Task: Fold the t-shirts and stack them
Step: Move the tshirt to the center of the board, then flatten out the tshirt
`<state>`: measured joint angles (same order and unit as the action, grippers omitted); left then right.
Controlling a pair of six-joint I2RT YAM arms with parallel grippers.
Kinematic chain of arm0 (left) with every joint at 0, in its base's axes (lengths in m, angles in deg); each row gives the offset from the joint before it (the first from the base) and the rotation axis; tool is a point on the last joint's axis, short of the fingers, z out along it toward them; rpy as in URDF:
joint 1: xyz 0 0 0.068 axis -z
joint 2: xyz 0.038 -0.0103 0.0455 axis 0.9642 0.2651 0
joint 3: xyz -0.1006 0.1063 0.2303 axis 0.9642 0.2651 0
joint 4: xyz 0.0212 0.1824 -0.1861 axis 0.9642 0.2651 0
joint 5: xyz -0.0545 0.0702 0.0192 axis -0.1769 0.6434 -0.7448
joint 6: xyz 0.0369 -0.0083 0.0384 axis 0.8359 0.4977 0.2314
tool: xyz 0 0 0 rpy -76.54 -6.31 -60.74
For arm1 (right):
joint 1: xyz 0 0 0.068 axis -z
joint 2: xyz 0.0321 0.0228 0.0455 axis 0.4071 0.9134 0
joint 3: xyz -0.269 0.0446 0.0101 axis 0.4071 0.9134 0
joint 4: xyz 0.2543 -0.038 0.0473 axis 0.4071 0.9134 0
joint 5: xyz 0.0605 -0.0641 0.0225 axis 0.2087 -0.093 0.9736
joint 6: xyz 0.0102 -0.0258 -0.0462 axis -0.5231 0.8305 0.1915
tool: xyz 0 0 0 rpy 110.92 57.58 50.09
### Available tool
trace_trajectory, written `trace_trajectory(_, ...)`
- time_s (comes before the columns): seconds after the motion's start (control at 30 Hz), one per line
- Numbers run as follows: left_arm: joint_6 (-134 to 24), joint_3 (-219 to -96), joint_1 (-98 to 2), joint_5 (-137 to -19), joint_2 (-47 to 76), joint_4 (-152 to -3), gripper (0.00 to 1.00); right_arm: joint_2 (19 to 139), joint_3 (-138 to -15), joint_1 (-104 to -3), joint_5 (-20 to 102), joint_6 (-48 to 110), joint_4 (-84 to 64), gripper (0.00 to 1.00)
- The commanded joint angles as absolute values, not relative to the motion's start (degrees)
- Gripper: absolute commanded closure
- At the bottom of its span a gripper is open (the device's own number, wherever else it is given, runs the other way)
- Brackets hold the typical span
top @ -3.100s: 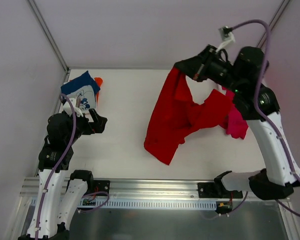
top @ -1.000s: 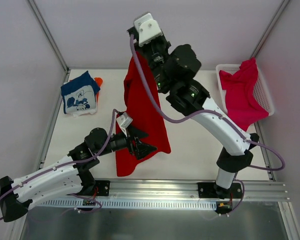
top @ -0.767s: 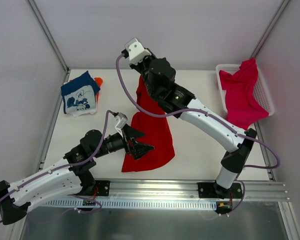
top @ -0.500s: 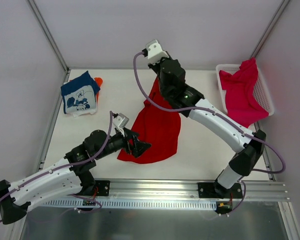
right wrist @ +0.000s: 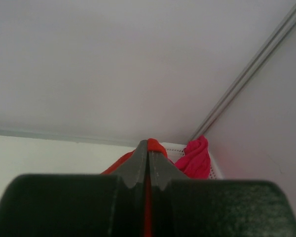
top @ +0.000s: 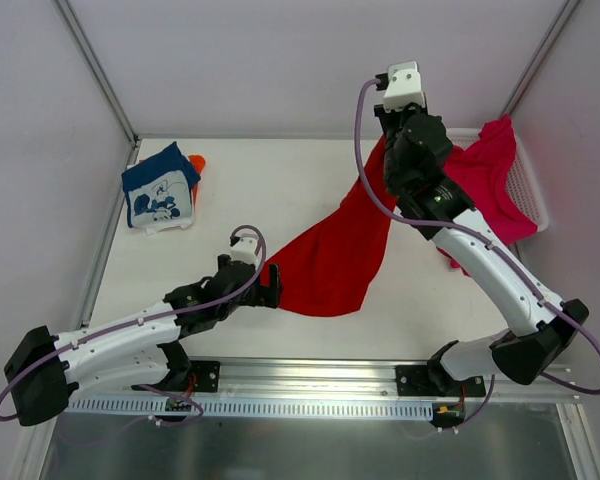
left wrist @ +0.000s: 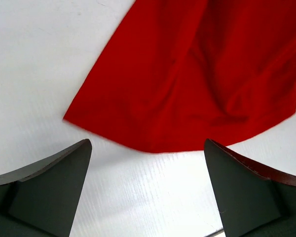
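Top external: red t-shirt (top: pixel 330 265) is stretched on a diagonal, its upper end lifted off the table (top: pixel 260 190) at the back right and its lower part spread flat on the table at front centre. Right gripper (top: pixel 386 150) is clamped on that raised upper end. Right wrist view confirms it: right gripper (right wrist: pixel 148 148) has its fingers pressed together with a strip of red cloth (right wrist: pixel 155 144) pinched between them and bunching out at the tips. Left gripper (top: pixel 270 285) sits low at the shirt's near-left edge. In the left wrist view its fingers (left wrist: pixel 54 182) are spread wide and hold nothing. The red hem (left wrist: pixel 197 89) lies on the table just ahead of them, wrinkled on the right side, with one corner pointing left. No contact between fingers and cloth is visible there. Magenta-pink t-shirt (top: pixel 485 175) is heaped in the white mesh basket (top: pixel 528 195) at the back right, spilling over its rim; the right arm crosses in front of part of it. It also shows behind the fingertips in the right wrist view (right wrist: pixel 195 158). Navy t-shirt (top: pixel 160 185) with white print lies folded at the back left corner, on top of the orange one (top: pixel 197 162), of which only a sliver shows. That stack is well apart from the red shirt.
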<state>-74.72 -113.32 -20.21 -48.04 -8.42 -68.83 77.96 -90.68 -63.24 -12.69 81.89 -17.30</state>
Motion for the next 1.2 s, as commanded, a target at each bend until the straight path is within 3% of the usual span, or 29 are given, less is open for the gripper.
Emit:
trace_trajectory(0.0,-76.08,-115.48,-19.87,-42.91,-7.54,-68.69,0.01,75.06,-89.26,-62.35,-12.9,80.07,-20.98,1.0)
trace_trajectory(0.37,-71.35,-116.0,-22.41,-34.02,-4.73,-72.37,0.01,72.95,-82.85,-60.76,-10.71,75.07,-20.89,1.0)
trace_trajectory(0.53,-64.93,-117.24,-31.01,-45.6,1.94,-82.11,0.01,72.42,-80.03,-60.59,-10.53,73.48,-21.15,1.0)
trace_trajectory(0.63,-64.56,-116.53,-41.01,-62.35,7.2,-89.14,0.01,71.54,-78.63,-60.5,-10.26,73.13,-21.59,1.0)
trace_trajectory(0.8,-66.23,-117.32,-46.31,-72.67,15.02,-94.35,0.01,69.87,-76.78,-60.5,-10.26,72.87,-22.03,1.0)
trace_trajectory(1.17,-67.29,-116.8,-47.91,-78.23,26.73,-101.92,0.01,66.27,-73.09,-60.59,-10.17,72.25,-22.73,1.0)
